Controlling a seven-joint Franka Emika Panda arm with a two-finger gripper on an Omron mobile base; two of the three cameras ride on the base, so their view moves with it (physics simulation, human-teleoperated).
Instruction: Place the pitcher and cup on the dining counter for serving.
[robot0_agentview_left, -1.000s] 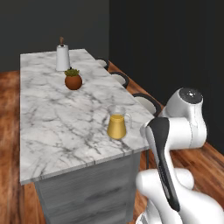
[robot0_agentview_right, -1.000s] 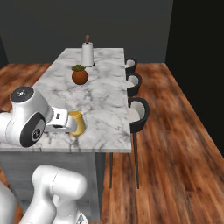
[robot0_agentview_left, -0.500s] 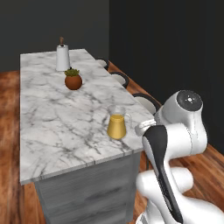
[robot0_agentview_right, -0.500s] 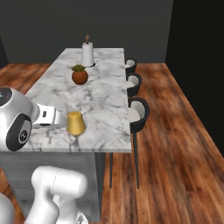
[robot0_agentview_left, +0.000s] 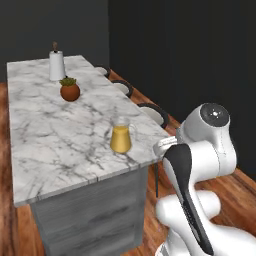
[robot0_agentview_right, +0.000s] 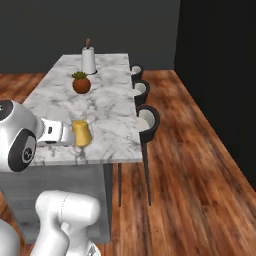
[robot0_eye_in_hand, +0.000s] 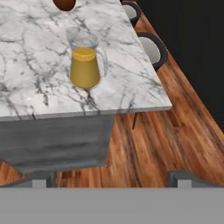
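The pitcher (robot0_eye_in_hand: 85, 59), clear glass with amber liquid, stands upright on the dining counter (robot0_eye_in_hand: 39, 100) near its near right corner; it also appears as the pitcher (robot0_agentview_left: 121, 139) and the pitcher (robot0_agentview_right: 82, 133). My gripper (robot0_eye_in_hand: 111, 179) is open, with nothing between its fingertips (robot0_eye_in_hand: 40, 180). It hangs back off the counter's near edge, over the wooden floor and apart from the pitcher. In the right base view the white hand (robot0_agentview_right: 54, 134) sits just left of the pitcher. The cup is out of view.
A round brown plant pot (robot0_agentview_left: 70, 91) and a white paper-towel roll (robot0_agentview_left: 57, 65) stand farther back on the marble top. Dark stools (robot0_agentview_right: 148, 119) line the counter's right side. Wooden floor (robot0_agentview_right: 190, 165) lies open to the right.
The hand has drawn back from the pitcher toward the robot, leaving it standing on the counter. The jaws have stayed open.
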